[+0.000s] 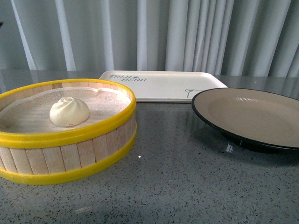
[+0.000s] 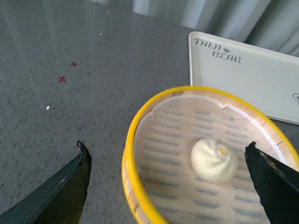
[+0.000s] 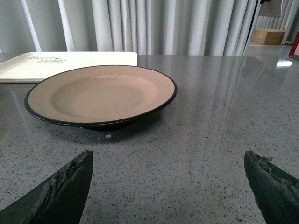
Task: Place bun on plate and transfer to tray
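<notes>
The bun (image 1: 69,111) lay in the steamer basket (image 1: 70,136), the plate (image 1: 247,116) near the tray (image 1: 163,86). The left gripper (image 2: 165,144) and right gripper (image 3: 168,152) both stood wide apart, empty.

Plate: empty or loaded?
Empty. The plate shows only bare beige surface in the front and right wrist views; the bun sits inside the steamer basket.

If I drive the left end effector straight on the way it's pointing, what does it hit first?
Most likely the steamer basket: its yellow rim and lining fill the gap ahead of the open left end effector. The bun sits inside it, off centre. Depth is hard to judge.
</notes>
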